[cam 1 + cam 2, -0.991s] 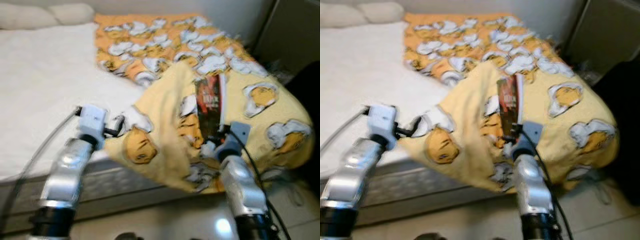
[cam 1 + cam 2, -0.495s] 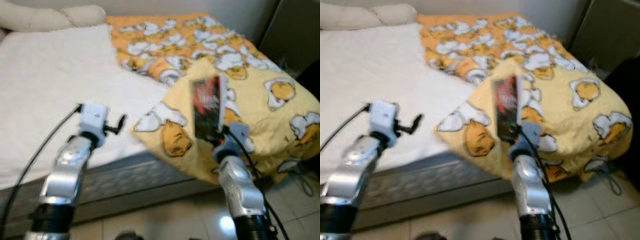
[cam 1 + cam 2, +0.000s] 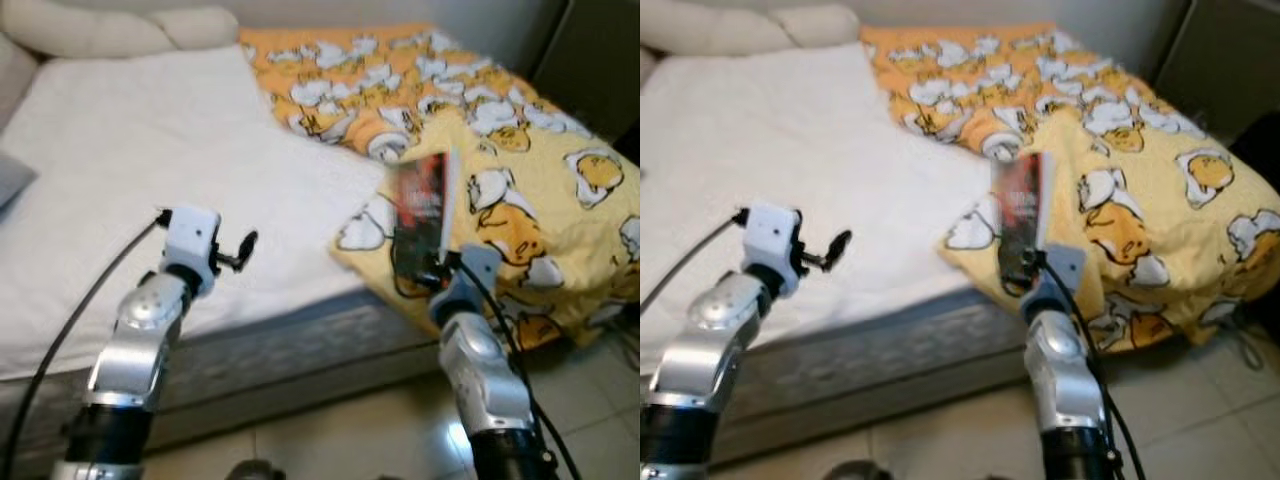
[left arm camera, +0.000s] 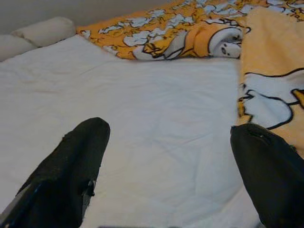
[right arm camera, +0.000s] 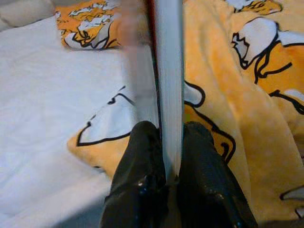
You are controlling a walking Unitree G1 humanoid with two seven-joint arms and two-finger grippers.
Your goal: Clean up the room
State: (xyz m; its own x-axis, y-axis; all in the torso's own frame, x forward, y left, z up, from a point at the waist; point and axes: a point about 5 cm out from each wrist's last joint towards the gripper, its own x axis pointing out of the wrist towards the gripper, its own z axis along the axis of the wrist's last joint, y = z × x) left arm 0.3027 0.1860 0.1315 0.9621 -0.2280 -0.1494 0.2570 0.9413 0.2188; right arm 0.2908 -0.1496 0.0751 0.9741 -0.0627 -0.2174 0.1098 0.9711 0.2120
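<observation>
A white-sheeted bed (image 3: 150, 150) with pillows (image 3: 120, 28) at its head — pale tiled floor (image 3: 350, 440) below

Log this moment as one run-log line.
right gripper: shut on book, upright over yellow blanket | left gripper: open above white mattress

1. Book (image 3: 420, 215): thin, dark red-and-black cover, white page edges, held upright over the bed's (image 3: 150, 180) foot edge.
2. Blanket (image 3: 520, 170): yellow-orange cartoon print, bunched across the bed's right side.
</observation>
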